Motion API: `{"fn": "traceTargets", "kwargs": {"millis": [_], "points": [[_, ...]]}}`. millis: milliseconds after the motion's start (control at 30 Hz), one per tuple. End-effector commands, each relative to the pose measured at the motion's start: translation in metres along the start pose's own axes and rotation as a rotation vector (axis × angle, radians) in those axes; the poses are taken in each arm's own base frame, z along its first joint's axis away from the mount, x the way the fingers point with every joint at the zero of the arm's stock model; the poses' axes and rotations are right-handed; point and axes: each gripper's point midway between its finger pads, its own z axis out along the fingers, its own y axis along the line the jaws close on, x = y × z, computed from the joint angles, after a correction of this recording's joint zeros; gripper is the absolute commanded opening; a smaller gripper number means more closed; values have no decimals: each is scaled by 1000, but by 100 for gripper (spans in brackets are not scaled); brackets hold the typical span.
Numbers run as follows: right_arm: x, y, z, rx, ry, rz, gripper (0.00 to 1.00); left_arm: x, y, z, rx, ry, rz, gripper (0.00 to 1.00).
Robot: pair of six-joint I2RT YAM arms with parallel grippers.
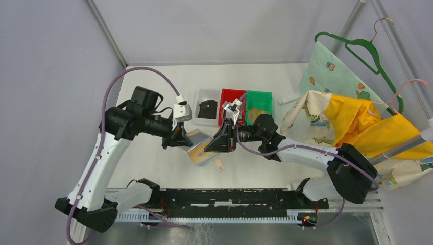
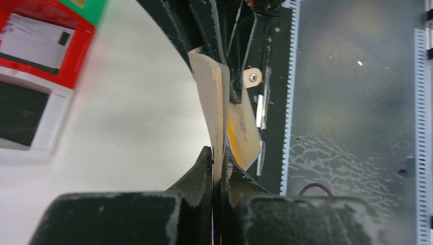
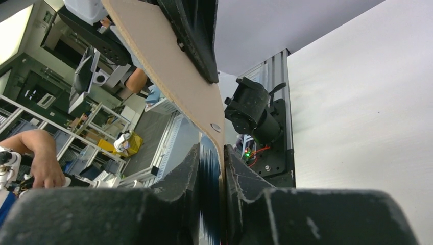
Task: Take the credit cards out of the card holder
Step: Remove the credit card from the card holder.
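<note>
The tan card holder (image 1: 200, 148) is held well above the table between both grippers, opened out, its small tab (image 1: 219, 165) hanging toward the near edge. My left gripper (image 2: 217, 161) is shut on the edge of its tan flap (image 2: 214, 102). A yellow-and-tan inner panel (image 2: 244, 133) shows behind the flap. My right gripper (image 3: 210, 153) is shut on the opposite end, pinching the tan cover (image 3: 163, 66) together with a blue-grey inner layer. A pale flat credit card (image 2: 35, 46) lies in the red bin (image 2: 76, 66). I cannot tell whether any cards sit inside the holder.
Three bins stand in a row behind the holder: white (image 1: 200, 94) with a black lump (image 1: 207, 109), red (image 1: 225, 93), and green (image 1: 261, 95) with a yellowish lump (image 1: 258, 113). Clothes (image 1: 357, 120) and a green hanger (image 1: 367, 51) fill the right side. A black rail (image 1: 230, 198) runs along the near edge.
</note>
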Motion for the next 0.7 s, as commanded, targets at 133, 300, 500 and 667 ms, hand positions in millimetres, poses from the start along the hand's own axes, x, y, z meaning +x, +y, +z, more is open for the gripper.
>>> {"fn": "traceTargets", "kwargs": {"millis": [133,300,500,667], "points": [[-25,28,5,-95,-20,-190,48,-15,-24,-3,144,-44,-2,2],[-30,27,12,-101,0,-220,53,-14,-22,-1,164,-26,-42,2],[-32,33,19,-136,31,-257,50,-11,-20,1,163,-14,-46,2],[-30,33,28,-145,75,-249,16,-17,-17,1,164,-23,-27,2]]}}
